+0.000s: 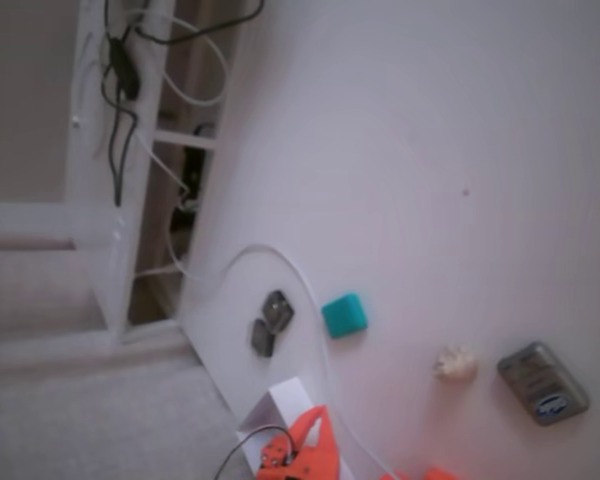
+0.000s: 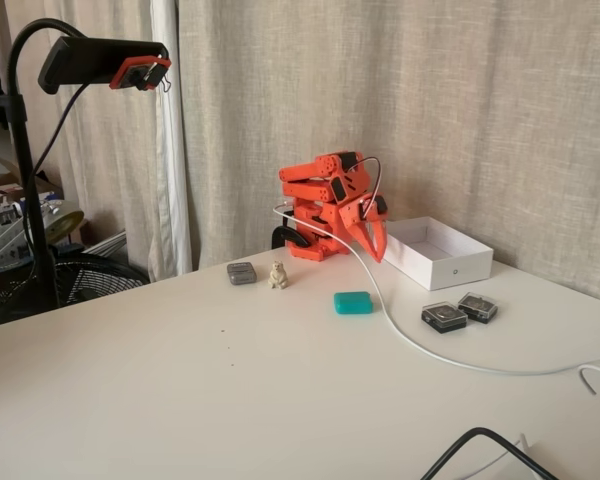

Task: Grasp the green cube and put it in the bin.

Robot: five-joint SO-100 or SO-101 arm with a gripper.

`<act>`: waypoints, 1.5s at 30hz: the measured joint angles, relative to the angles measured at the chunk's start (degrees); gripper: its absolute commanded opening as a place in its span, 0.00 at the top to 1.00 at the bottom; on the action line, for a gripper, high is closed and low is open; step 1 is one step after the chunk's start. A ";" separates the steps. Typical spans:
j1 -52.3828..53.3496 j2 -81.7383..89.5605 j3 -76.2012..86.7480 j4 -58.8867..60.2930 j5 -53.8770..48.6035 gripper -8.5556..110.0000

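Note:
The green cube [image 1: 344, 315] [image 2: 353, 302] lies on the white table, apart from everything else. The bin [image 2: 435, 252], a white open box, stands at the back right in a fixed view; in the other only its corner [image 1: 277, 412] shows at the bottom edge. The orange arm is folded up at the back of the table. Its gripper [image 2: 379, 254] [image 1: 317, 416] points down beside the bin's left end, fingers together, holding nothing. It hangs well behind the cube.
Two dark grey square pieces [image 2: 444, 317] [image 2: 477, 306] sit right of the cube. A grey tin [image 2: 241, 273] and a small beige figurine [image 2: 277, 275] stand to its left. A white cable [image 2: 410, 340] runs across the table past the cube. A camera stand [image 2: 40, 200] rises at the left.

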 measured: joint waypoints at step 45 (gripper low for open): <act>16.70 -93.16 -87.45 20.48 6.42 0.62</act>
